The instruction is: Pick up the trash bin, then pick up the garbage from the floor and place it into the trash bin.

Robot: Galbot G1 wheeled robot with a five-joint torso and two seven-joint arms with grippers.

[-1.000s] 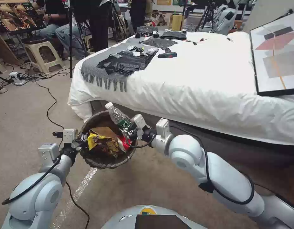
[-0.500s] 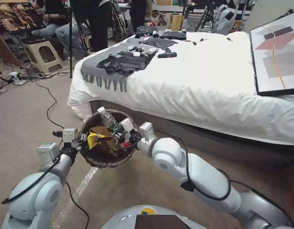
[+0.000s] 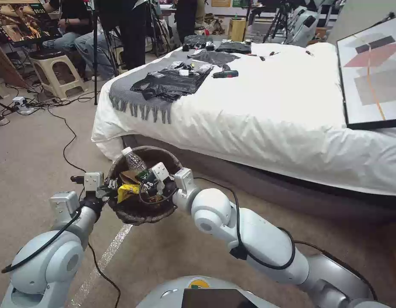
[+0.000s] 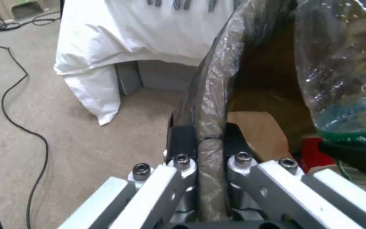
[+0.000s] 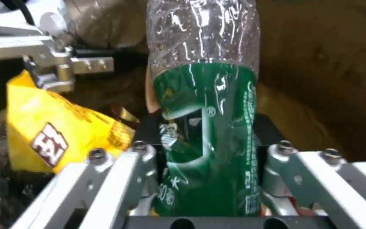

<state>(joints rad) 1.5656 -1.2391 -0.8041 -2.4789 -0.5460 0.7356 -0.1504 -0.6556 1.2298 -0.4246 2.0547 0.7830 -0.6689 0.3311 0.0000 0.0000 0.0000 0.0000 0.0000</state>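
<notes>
We see the right tool (image 3: 151, 181) moved left across the frame, now deeper over the trash bin (image 3: 143, 212). Its bottle (image 3: 132, 160) shifted left and lower, partly covering the yellow wrapper (image 3: 127, 191).

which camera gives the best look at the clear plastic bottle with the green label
The right wrist view: the clear plastic bottle with the green label sits close up, between the opening fingers of the right tool. The head view shows it small; the left wrist view catches part.
</notes>
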